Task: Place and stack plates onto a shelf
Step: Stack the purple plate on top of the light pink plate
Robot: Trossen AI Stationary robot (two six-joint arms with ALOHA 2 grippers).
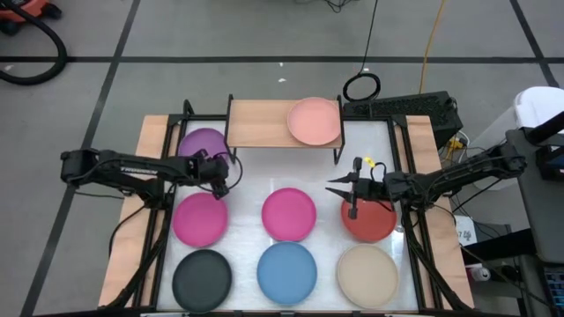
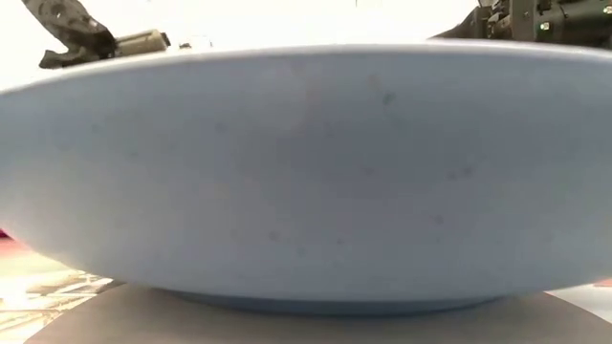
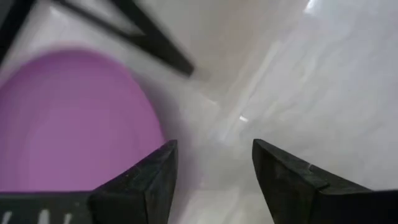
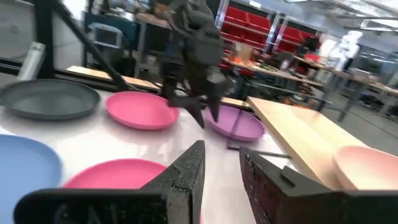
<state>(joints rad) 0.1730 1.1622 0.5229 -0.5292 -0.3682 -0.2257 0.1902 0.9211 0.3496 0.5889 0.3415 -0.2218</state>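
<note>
Left of centre, the left hand (image 1: pixel 231 179) is hovering with its two dark fingers spread wide and holding nothing, just beside the round flat purple plate (image 1: pixel 204 143), which is lying on the white tabletop (image 1: pixel 251 172) next to the left legs of the small low light-wood shelf on thin black legs (image 1: pixel 256 123). Across the tabletop, the right hand (image 1: pixel 333 186) is hanging over the far edge of the round red plate (image 1: pixel 368 221), its fingers parted a little and gripping nothing. Judging from how things are lying, the task is barely begun: only the light pink plate (image 1: pixel 315 121) is sitting on the shelf, at its right end, while seven plates are waiting below. These are the purple one, a magenta plate (image 1: pixel 200 218) at the left, a second magenta plate (image 1: pixel 289 214) in the middle, the red one, and along the front edge a black plate (image 1: pixel 202 279), a blue plate (image 1: pixel 287 271) and a beige plate (image 1: pixel 367 276). Nothing is blocking the shelf's bare left half, though its black legs are standing close to the purple plate, and a black cable ring (image 1: pixel 361 86) is lying on the floor behind the tabletop.
</note>
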